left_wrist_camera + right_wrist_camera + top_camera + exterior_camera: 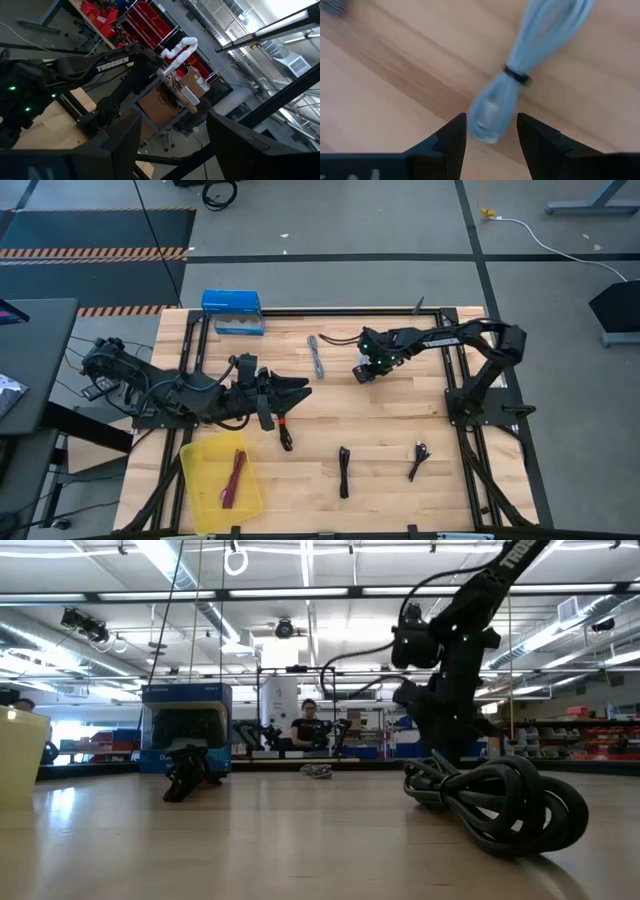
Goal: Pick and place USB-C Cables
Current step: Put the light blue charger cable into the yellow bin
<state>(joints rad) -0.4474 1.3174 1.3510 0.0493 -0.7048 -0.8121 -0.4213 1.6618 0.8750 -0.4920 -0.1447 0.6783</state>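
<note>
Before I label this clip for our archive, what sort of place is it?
Probably an industrial robotics lab or workshop: red storage bins on metal shelving, orange-and-black hazard striping on the grey floor, and a white robot arm on a bench beyond the pale wooden table.

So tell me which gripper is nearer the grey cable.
Right. The right gripper hovers part open just over a light blue cable near the grey one; the left gripper sits farther off, nearer the table's front.
</note>
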